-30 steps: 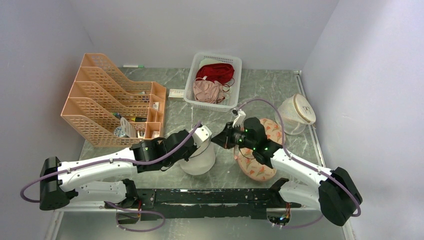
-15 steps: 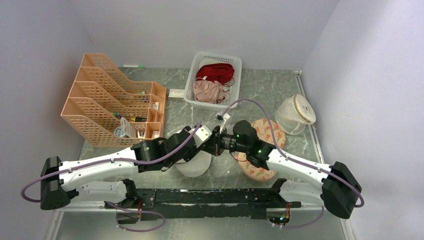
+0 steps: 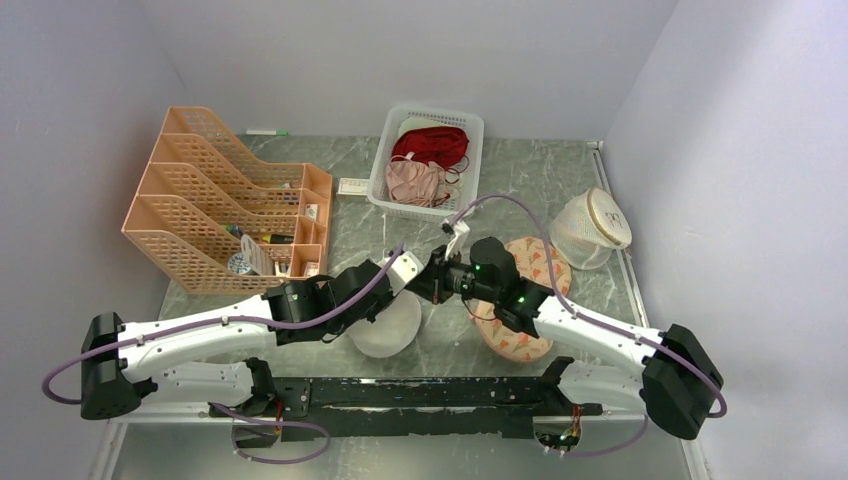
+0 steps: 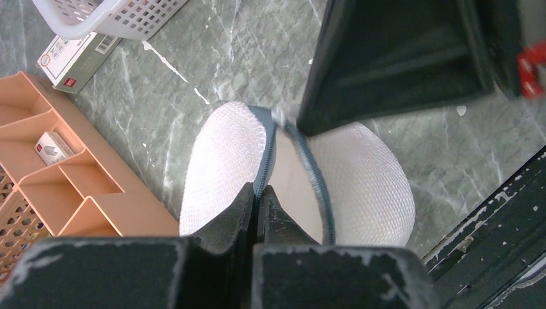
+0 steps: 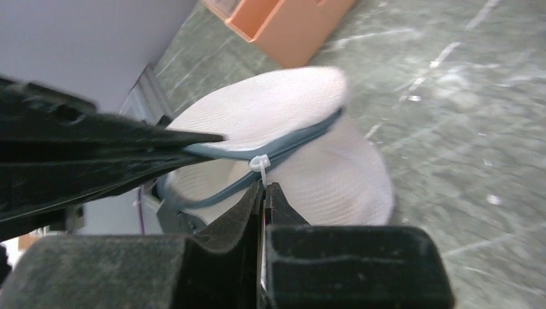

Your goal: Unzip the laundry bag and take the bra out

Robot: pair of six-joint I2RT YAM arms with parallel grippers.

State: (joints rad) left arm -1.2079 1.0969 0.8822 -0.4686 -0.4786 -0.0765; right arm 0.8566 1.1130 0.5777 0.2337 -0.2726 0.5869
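The laundry bag [image 3: 385, 328] is lying on its side low in the centre of the overhead view, on the counter [image 3: 540, 170] between the two arms. Its zipper rim [image 4: 310, 168] is gaping part-way, with something pale showing in the gap, though I cannot tell whether that is the bra. The left jaws are pinching shut on the bag's edge right at the rim, bracing it. The right jaws are clamping shut on the little white pull tab [image 5: 259, 162]. So we are watching the unzipping step, partly done by my reckoning. Next, I'd say the right arm is needing to drag that tab on round the curve while the left is anchoring the bag against it. The floral pouch [image 3: 520, 335] is sitting just beside it, to the right.
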